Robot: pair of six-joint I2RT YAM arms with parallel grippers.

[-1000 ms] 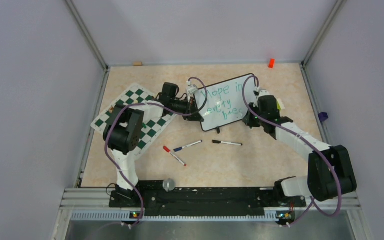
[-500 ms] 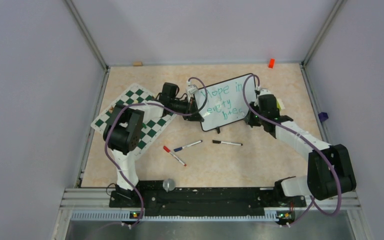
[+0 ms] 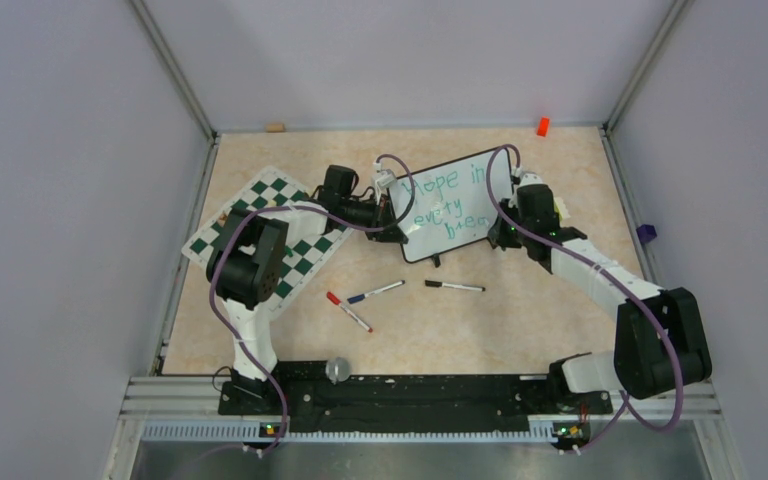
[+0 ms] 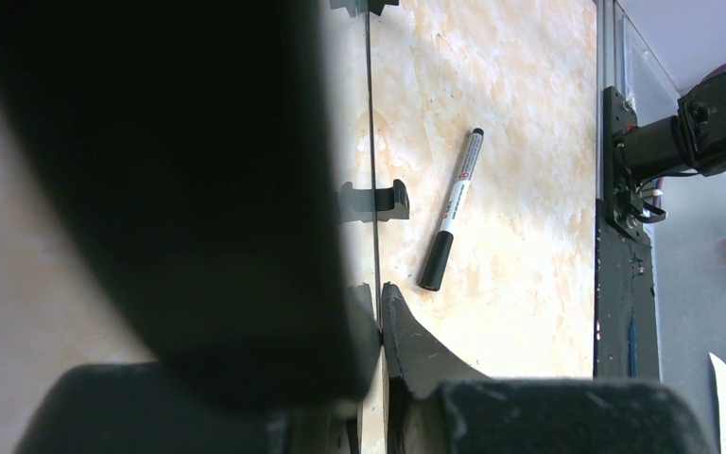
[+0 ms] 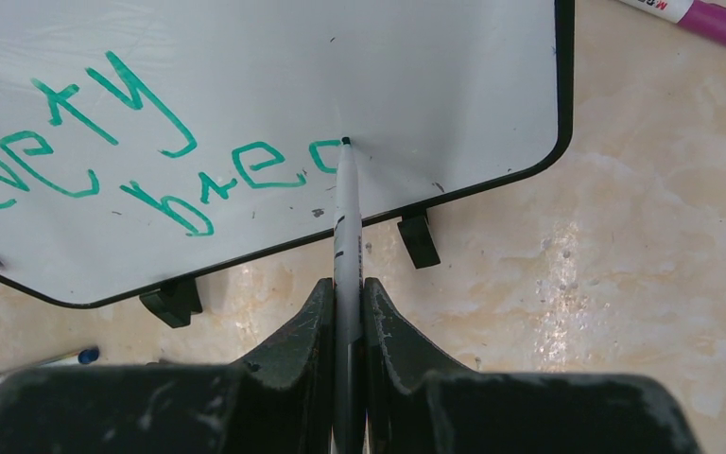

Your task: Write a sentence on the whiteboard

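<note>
The table (image 3: 520, 330) lies under both grippers. The whiteboard (image 3: 450, 205) is between them. Its left edge is pinched in the closed fingers of the left gripper (image 4: 378, 312), so that wrist camera sees the board edge-on. The board's face lies just ahead of the right gripper (image 5: 345, 293), which is clamped on a green marker (image 5: 344, 213). The marker tip touches the board near its lower right corner, at the end of the sentence (image 5: 104, 142). The sentence's last line reads "bre" plus a half-formed letter. A black marker (image 4: 452, 210) lies loose on the table, to the right of the left gripper in its wrist view.
</note>
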